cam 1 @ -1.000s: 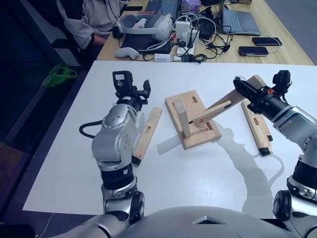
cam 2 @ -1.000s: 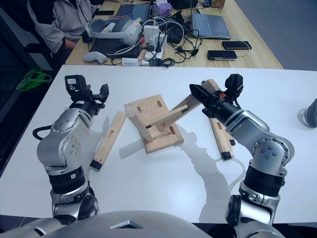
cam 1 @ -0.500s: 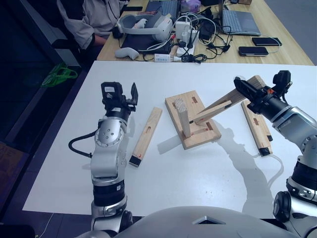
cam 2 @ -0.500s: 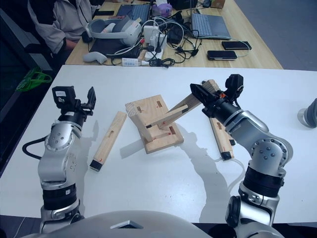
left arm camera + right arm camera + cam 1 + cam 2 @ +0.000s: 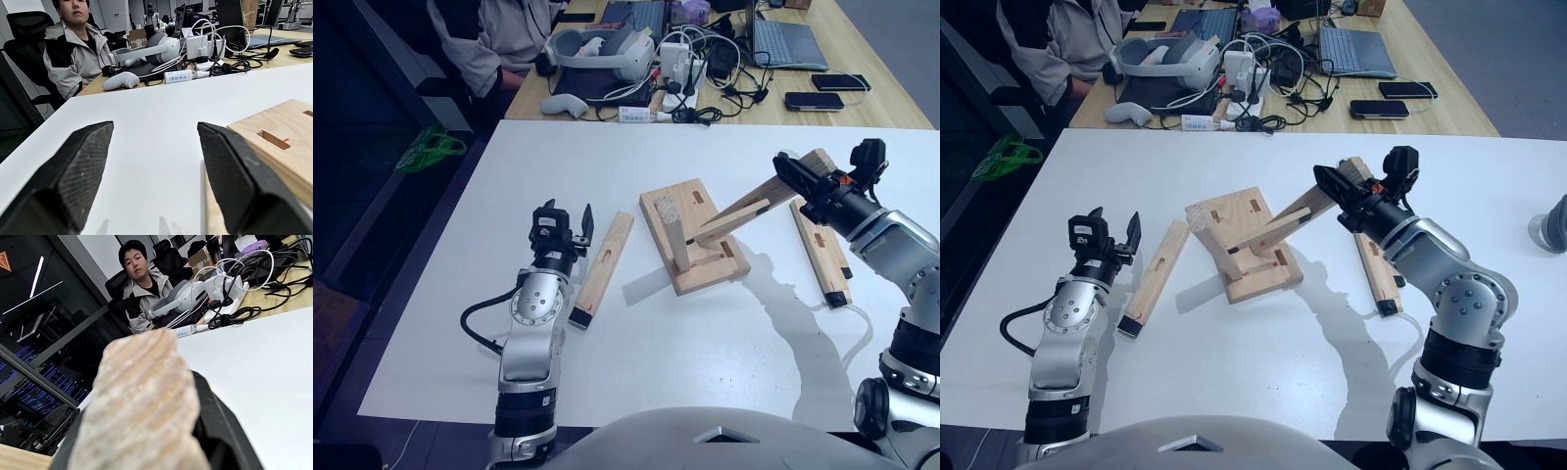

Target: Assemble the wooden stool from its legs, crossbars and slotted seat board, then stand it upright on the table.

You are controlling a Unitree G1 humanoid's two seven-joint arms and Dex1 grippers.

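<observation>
white table (image 5: 724, 343), cluttered wooden desk (image 5: 862, 44), dark floor (image 5: 352, 147)

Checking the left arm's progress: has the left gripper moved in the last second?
Yes. The left gripper drew back toward the robot: it was beyond the far end of the loose leg, and now sits beside it, open.

One slotted seat board (image 5: 683, 188). Four wooden legs: an upright leg (image 5: 675, 235) on the board, a slanting leg (image 5: 754, 203) in the right tool (image 5: 790, 172), a loose leg (image 5: 604, 266) beside the left tool (image 5: 570, 218), and a second loose leg (image 5: 822, 250) near the right tool.
</observation>
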